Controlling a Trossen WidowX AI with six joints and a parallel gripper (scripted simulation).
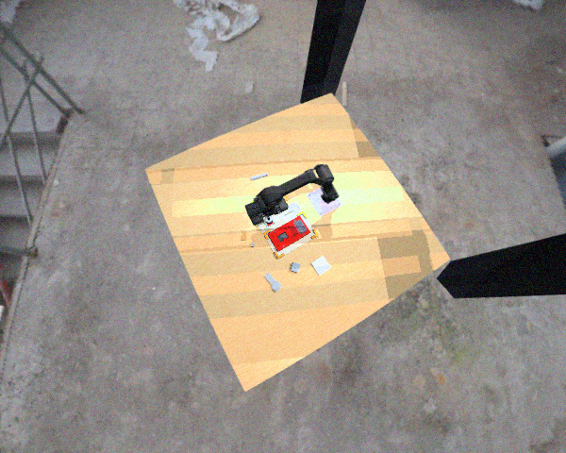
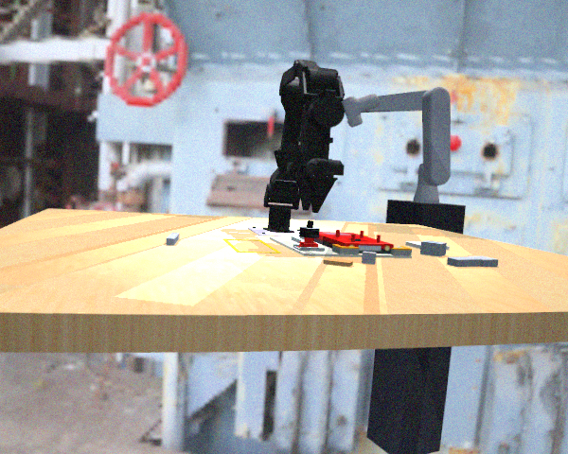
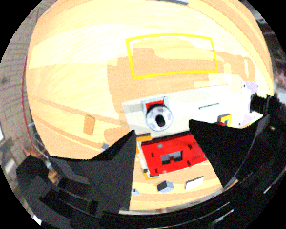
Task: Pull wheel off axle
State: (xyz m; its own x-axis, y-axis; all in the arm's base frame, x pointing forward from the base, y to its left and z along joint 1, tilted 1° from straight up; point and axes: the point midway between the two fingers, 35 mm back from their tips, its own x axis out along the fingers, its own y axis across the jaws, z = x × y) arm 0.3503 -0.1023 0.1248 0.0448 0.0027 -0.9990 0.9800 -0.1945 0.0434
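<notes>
The wheel, a pale ring from above and dark from the side, sits on the upright axle over a red stand. My gripper is open and empty, pointing down, with its fingertips above the axle top and not touching it. In the wrist view the wheel shows near the gap between the fingertips. The marked area, a yellow outline, lies beside the stand's white plate; the top view has it mostly hidden by the arm.
A red board with pegs lies close beside the wheel's stand, between orange corner pieces. Grey blocks, a white tile and a small orange piece lie around it.
</notes>
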